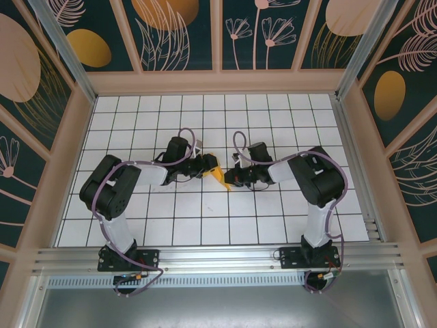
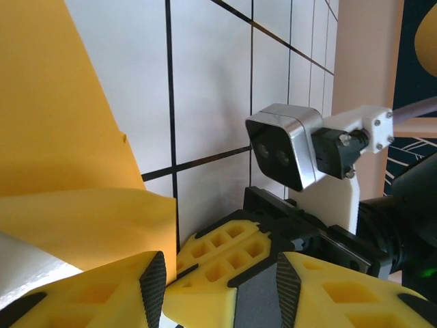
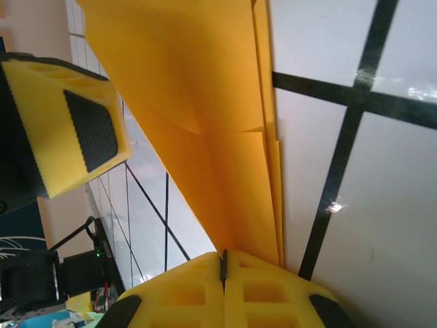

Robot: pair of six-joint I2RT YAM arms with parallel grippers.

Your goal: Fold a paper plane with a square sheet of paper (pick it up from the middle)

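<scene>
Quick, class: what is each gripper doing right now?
Left gripper: open, jaws apart, gripping nothing.
Right gripper: closed on the folded paper.

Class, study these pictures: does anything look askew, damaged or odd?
Nothing is torn or spilled. The folded paper, pinched in the right gripper, has layer edges that sit slightly stepped rather than flush, so the fold looks a little uneven.

Bright even light, faint shadows, glare on tiles (image 3: 334, 206), wrist close-ups soft
</scene>
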